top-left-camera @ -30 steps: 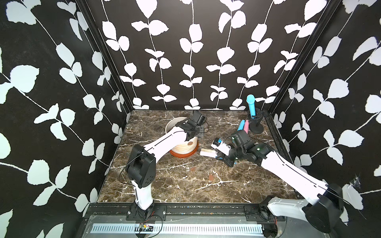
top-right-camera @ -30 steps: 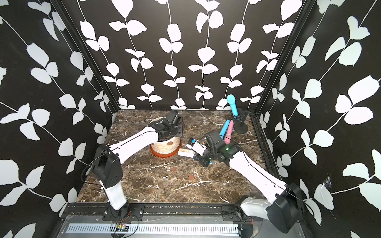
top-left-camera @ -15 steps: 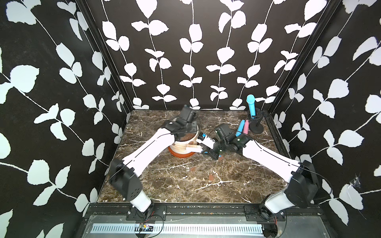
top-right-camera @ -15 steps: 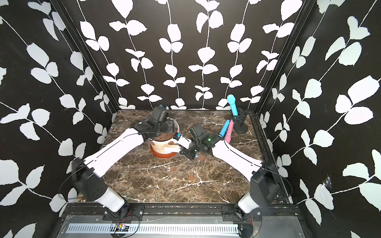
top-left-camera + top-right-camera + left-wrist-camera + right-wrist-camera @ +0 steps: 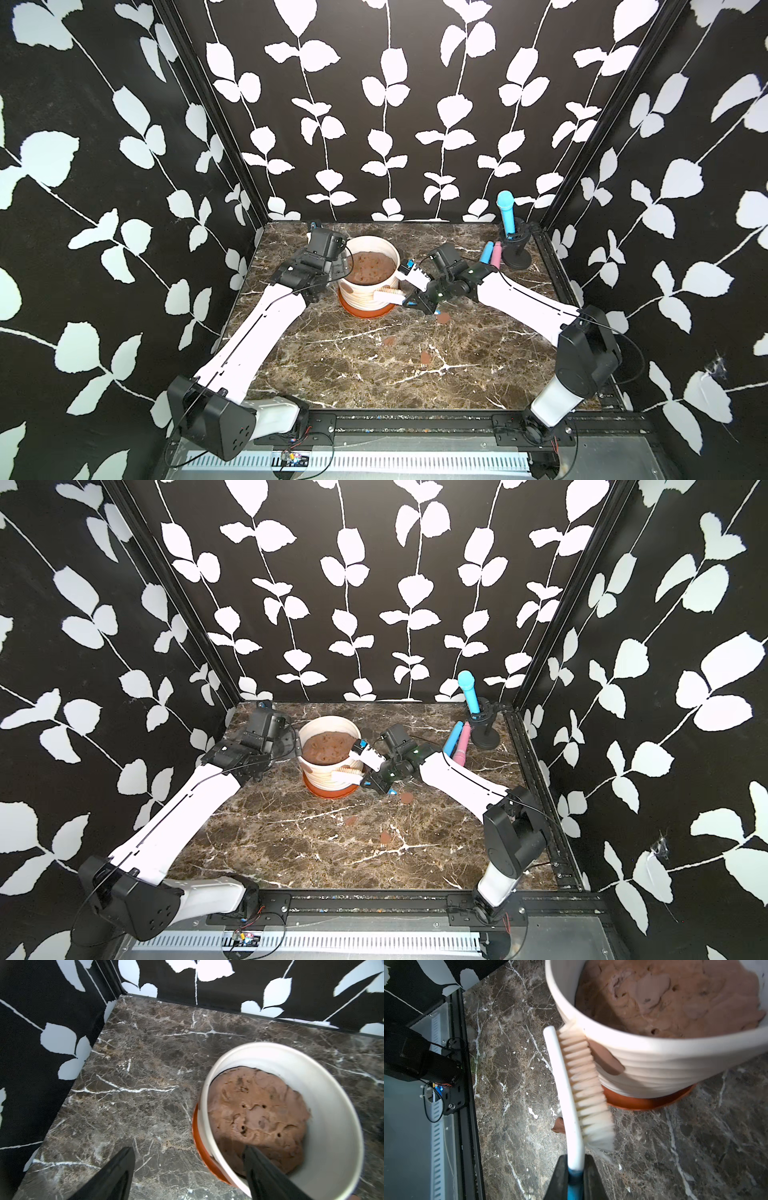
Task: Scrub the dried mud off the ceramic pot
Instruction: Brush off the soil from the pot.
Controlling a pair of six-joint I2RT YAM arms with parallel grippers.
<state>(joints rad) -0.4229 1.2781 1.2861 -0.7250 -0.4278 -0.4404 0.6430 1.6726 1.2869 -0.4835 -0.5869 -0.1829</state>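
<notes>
The cream ribbed ceramic pot (image 5: 392, 254) (image 5: 328, 721) stands on a terracotta saucer (image 5: 365, 312), with lumpy brown soil (image 5: 259, 1109) inside. A reddish-brown patch of dried mud (image 5: 606, 1059) sticks to the pot wall (image 5: 675, 1064). My right gripper (image 5: 576, 1159) (image 5: 409, 297) is shut on the blue handle of a white brush (image 5: 566, 1084) (image 5: 388, 296), and its bristles press on the wall beside the patch. My left gripper (image 5: 188, 1148) (image 5: 338, 270) is open astride the pot's left rim (image 5: 332, 1105), with one finger outside and one over the soil.
Three flat mud discs (image 5: 443, 318) (image 5: 389, 340) (image 5: 425, 357) lie on the marble in front of the pot. At the back right a black stand (image 5: 516, 259) holds a blue microphone (image 5: 506, 210), with blue (image 5: 486, 251) and pink (image 5: 496, 254) cylinders beside it. Patterned walls close in.
My left gripper has opened and shifted from the pot's far right rim to its left rim. My right arm has carried the brush leftward onto the pot's front wall.
</notes>
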